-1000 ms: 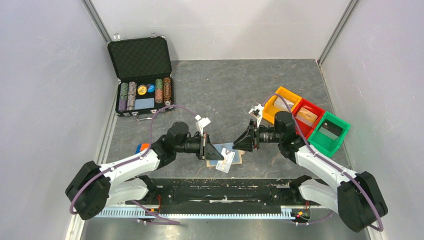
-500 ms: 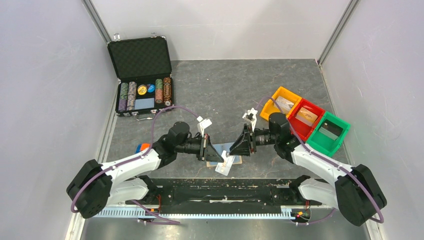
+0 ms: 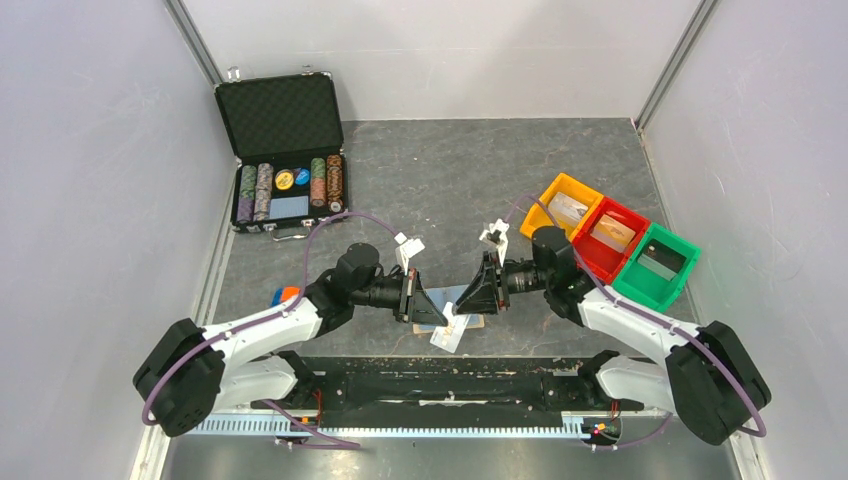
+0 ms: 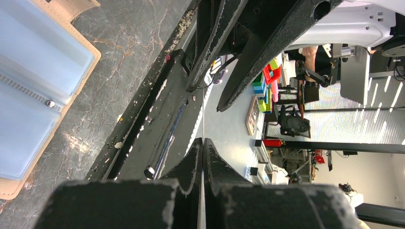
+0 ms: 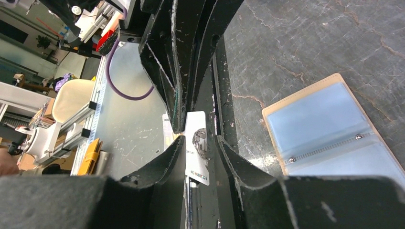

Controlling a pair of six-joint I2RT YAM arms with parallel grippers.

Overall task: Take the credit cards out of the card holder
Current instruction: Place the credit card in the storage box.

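**A:** Left gripper (image 4: 203,143), what is it doing?

**B:** It is clenched on a credit card (image 5: 197,148). From its own wrist view the fingers are pressed flat together, and the card shows only as a thin line between them.

**A:** And the arm's pose?

**B:** It is stretched low from its base toward the middle, with the forearm nearly level and the fingers pointing to the robot's right. The right arm mirrors it from the other side, so the two meet tip to tip.

**A:** Is the right gripper (image 5: 198,138) grasping anything?

**B:** Its fingers stand apart on either side of the same card, close to its edges. A sliver of gap shows on at least one side, so I read it as released.

**A:** Where is the card holder (image 5: 329,129)?

**B:** It lies opened flat on the dark marbled surface (image 3: 440,170), blue lining up, directly beneath the two meeting grippers. The card is clear of its pockets, held just off the holder's near edge.

**A:** Anything else around?

**B:** An open chip case (image 3: 285,150) sits far left at the back. Three bins (image 3: 615,230), orange, red and green, sit in a row to the right, well apart from the holder.
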